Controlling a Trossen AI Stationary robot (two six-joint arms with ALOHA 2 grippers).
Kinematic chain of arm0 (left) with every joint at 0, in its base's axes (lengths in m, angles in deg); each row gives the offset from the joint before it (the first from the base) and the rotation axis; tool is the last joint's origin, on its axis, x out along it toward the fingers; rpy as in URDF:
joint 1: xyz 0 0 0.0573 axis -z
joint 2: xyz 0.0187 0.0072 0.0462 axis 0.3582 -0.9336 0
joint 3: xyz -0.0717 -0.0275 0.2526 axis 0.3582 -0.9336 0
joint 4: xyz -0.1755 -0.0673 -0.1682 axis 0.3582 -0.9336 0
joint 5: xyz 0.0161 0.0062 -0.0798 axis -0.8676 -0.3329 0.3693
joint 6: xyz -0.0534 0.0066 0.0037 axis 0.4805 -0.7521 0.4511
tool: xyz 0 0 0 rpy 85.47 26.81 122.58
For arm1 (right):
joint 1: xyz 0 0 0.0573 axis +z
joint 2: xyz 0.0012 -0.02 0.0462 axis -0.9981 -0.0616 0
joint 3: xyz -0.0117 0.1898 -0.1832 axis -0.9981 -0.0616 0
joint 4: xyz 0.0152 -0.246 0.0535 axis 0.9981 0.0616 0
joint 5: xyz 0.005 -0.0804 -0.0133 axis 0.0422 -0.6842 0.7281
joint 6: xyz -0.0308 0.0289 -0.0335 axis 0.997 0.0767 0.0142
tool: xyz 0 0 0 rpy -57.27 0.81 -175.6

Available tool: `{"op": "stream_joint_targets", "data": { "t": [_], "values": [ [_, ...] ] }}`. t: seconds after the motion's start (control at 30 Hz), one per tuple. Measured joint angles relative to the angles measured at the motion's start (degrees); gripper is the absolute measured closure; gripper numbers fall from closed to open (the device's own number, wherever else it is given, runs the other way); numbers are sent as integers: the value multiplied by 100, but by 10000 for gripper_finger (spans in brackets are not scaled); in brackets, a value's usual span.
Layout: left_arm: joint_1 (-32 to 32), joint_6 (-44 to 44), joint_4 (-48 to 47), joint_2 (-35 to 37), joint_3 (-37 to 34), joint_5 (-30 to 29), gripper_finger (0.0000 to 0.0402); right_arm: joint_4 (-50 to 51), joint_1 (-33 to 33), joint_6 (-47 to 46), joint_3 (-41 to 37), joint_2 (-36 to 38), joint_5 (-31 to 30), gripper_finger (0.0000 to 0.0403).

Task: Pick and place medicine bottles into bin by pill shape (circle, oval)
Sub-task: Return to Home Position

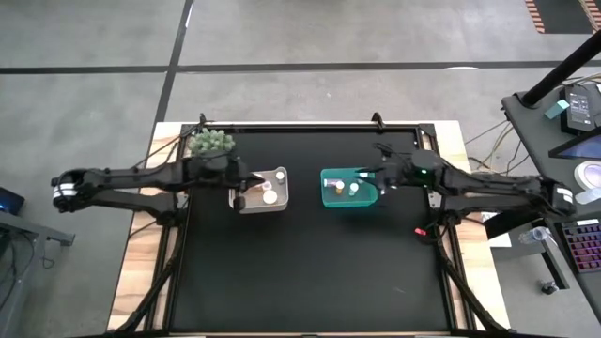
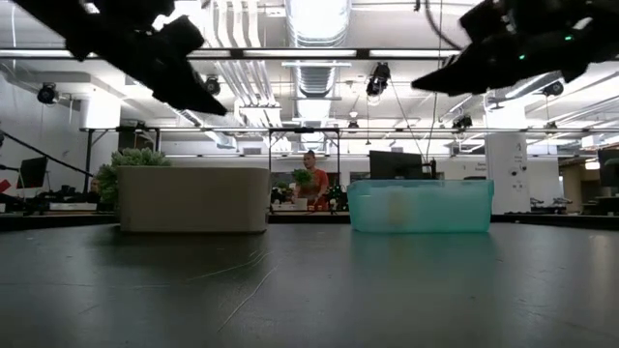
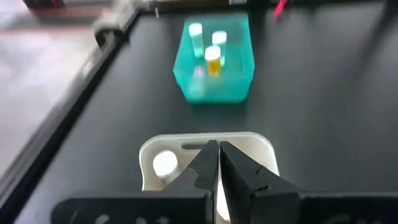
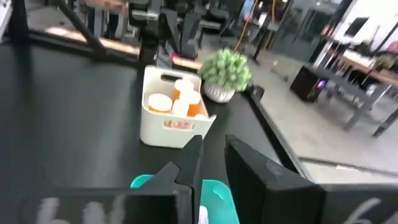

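Above the white bin (image 1: 285,193), left hand (image 1: 241,199) closed; over the teal bin (image 1: 329,199), right hand (image 1: 370,178) parted.

The left arm (image 1: 131,180) and the right arm (image 1: 488,188) stretch in from opposite sides, nearly level and held up in the air, their wrists aimed at each other. The left hand (image 1: 242,195) is empty, its two fingers (image 3: 205,163) pressed tight together. The right hand (image 1: 378,180), well apart from it, has its fingers (image 4: 249,165) parted by a narrow gap and grips nothing.
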Motion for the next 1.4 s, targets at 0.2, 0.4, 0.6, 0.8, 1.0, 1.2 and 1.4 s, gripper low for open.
{"op": "stream_joint_targets", "data": {
  "t": [0.2,0.4,0.6,0.8,1.0,1.2,1.4],
  "values": [
    [2,22,609,1176,-707,13,402,48,0,2,-508,1150,0,370],
    [2,17,631,2246,-1115,16,402,459,0,0,-797,2172,0,377],
    [2,24,629,3050,-1545,16,402,1318,0,-21,-799,3135,0,377],
    [2,28,614,3908,-1935,16,402,1936,4,-73,-792,3943,22,377],
    [4,26,676,4752,-2249,16,402,2292,2,-92,-884,4283,-3,377],
    [4,70,649,5152,-2597,24,401,2106,0,-236,-1178,4161,4,377],
    [4,316,873,5081,-2865,27,401,1677,2,-560,-1795,4290,2,377]
  ]
}}
